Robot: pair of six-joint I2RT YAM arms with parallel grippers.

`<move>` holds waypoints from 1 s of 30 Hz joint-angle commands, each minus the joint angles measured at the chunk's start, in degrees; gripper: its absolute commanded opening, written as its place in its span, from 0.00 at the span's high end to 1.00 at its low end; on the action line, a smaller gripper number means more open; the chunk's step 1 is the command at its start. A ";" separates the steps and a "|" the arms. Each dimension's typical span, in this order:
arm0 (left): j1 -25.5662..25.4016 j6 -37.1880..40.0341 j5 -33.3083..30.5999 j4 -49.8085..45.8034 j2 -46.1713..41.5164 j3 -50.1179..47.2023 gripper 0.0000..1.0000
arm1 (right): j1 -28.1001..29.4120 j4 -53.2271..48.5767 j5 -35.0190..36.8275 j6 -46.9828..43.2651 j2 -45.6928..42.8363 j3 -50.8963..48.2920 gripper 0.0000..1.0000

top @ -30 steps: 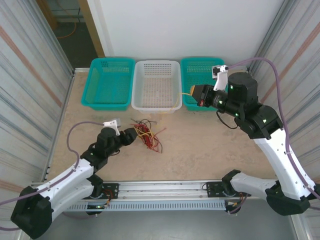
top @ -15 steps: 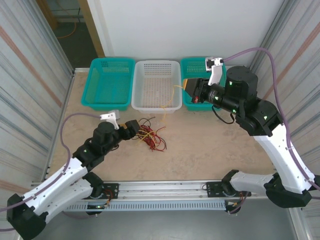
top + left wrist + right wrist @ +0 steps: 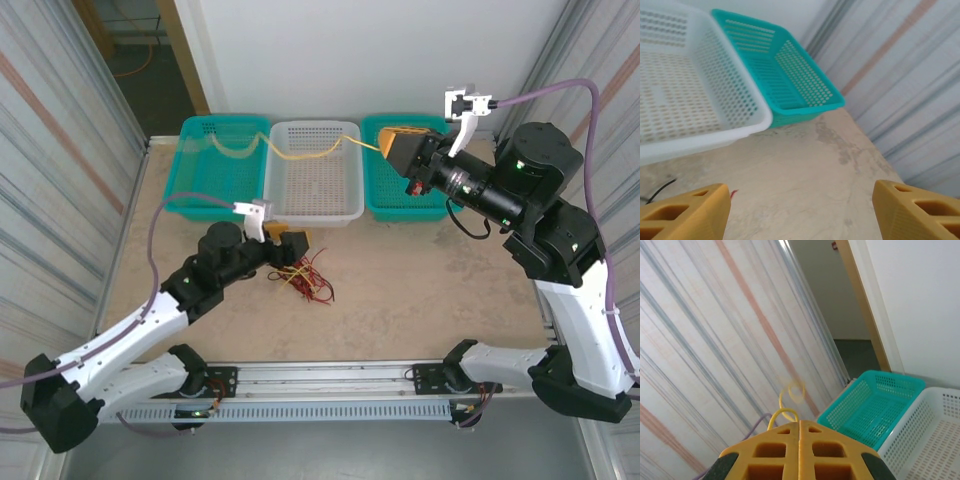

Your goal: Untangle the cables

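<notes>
A tangle of red, yellow and black cables (image 3: 306, 279) lies on the table in front of the white basket (image 3: 312, 212). My left gripper (image 3: 289, 249) hovers over its far-left edge, open, nothing between its yellow fingers (image 3: 685, 215). Only a black strand (image 3: 660, 188) and a red tip (image 3: 734, 191) show beside the left finger. My right gripper (image 3: 388, 150) is raised above the baskets, shut on a yellow cable (image 3: 310, 156) that stretches left across the white basket toward the left teal basket (image 3: 215, 205). In the right wrist view the yellow cable (image 3: 782, 412) loops out past the closed right gripper (image 3: 799, 423).
Three baskets stand in a row at the back: teal, white, and a right teal basket (image 3: 395, 208). Striped curtains close in both sides. In the left wrist view bare tabletop (image 3: 805, 170) lies ahead, with the white basket (image 3: 690, 145) and a teal basket (image 3: 790, 107) beyond.
My right arm has risen and swung back, drawing the yellow cable out of the tangle and across the baskets. My left gripper has opened wider and moved right, toward the tangle.
</notes>
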 commanded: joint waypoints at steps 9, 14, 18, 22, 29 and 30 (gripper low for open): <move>-0.15 -4.16 1.26 8.40 -7.15 6.28 0.36 | 0.51 9.27 9.72 1.51 -5.75 -14.91 1.00; -0.14 -11.53 -4.10 3.58 -8.21 8.38 0.32 | 3.33 14.11 19.06 1.21 -7.90 -22.91 1.00; -0.17 -19.66 -3.06 7.44 -5.76 7.10 0.30 | 6.78 19.63 23.01 0.98 -8.23 -28.67 1.00; -0.14 -25.42 -4.94 10.65 -3.51 4.97 0.32 | 10.09 22.85 25.46 0.31 -6.69 -30.21 1.00; -0.10 -31.45 -3.14 17.00 -0.81 4.81 0.30 | 16.85 28.98 30.82 -3.95 -5.60 -33.40 1.00; -0.07 -31.79 -3.30 16.96 -0.80 4.95 0.29 | 17.22 29.58 30.80 -4.08 -5.33 -33.88 1.00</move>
